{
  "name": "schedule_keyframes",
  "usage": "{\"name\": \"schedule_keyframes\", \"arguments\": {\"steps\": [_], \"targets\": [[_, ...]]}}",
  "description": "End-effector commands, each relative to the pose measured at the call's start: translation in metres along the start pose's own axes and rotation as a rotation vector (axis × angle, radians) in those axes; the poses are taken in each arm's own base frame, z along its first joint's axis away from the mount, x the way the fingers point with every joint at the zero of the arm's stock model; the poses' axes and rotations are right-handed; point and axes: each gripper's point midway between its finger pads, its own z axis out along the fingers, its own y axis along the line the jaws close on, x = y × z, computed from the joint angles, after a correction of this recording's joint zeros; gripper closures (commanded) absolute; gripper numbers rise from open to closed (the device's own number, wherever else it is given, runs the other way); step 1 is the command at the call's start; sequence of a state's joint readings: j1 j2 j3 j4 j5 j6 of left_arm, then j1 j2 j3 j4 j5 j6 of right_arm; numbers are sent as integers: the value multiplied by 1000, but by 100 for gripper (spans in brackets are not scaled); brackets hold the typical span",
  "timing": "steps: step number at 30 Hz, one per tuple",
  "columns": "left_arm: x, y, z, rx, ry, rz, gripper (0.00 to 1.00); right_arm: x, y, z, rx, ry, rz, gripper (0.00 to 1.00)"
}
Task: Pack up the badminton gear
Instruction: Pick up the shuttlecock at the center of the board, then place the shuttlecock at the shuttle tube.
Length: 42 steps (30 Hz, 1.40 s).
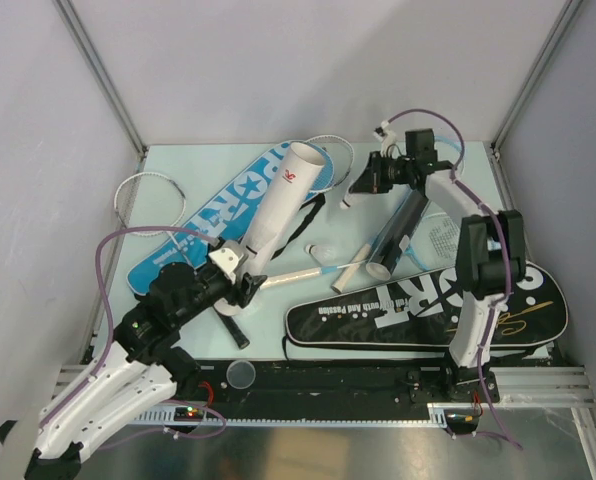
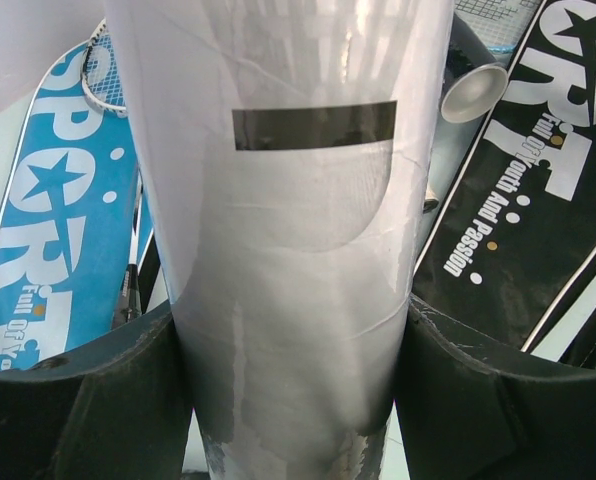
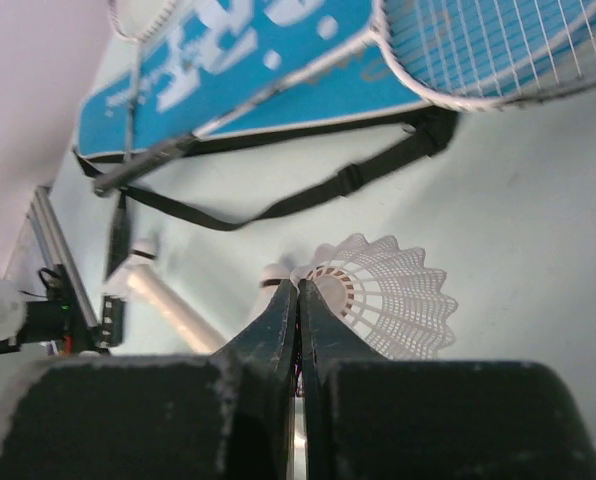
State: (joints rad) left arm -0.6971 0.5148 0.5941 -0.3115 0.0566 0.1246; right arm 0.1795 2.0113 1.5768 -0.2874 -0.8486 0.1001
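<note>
Both arms outstretched: left fingers [image 2: 78,400] clasp white tube [image 2: 288,250], right fingers [image 3: 268,335], seemingly, shuttlecock [image 3: 388,290].

The white tube [image 1: 278,205] leans up over the blue cover [image 1: 203,225], with its open end on top. The black cover [image 1: 418,310] lies flat at the near right. The black tube [image 1: 403,225] lies just past it. A white racket [image 3: 498,50] rests on the blue cover. A white shuttlecock [image 3: 388,295] is near its strap.

White tube [image 1: 278,215], blue cover [image 1: 203,215] and black cover [image 1: 418,310] across the centre; bare table [image 1: 208,160], seemingly, along the back-left edge.
</note>
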Motion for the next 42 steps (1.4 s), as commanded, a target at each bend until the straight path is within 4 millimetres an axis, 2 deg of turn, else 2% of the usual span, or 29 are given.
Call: {"name": "schedule_keyframes", "arguments": {"steps": [1,4,8,13,16,19,21,25,30,33,42], "targets": [[-20,3,0,-9,-70,14,54,-65,83,-58,-27,-199,-120,100],[-18,-1,-1,9,-73,2,54,-88,134,-99,-38,-299,-169,100],[-16,-9,-1,56,-73,14,53,-103,202,-146,-100,-405,-251,100],[-9,-22,2,139,-51,63,53,-100,274,-187,-191,-478,-341,100],[-14,-23,1,153,-60,77,53,-93,316,-208,-261,-505,-398,100],[-20,-26,-2,169,-80,88,53,-89,349,-229,-276,-550,-458,100],[-21,-27,-4,177,-91,93,53,-86,364,-239,-259,-573,-486,100],[-21,-31,-7,193,-105,103,53,-77,382,-251,-260,-563,-508,100],[-25,-30,-9,190,-114,115,53,-60,391,-246,-298,-497,-509,100],[-24,-31,-9,200,-115,134,53,-50,388,-233,-312,-436,-506,100],[-25,-33,-12,222,-135,234,51,-11,378,-177,-386,-217,-486,99]]}}
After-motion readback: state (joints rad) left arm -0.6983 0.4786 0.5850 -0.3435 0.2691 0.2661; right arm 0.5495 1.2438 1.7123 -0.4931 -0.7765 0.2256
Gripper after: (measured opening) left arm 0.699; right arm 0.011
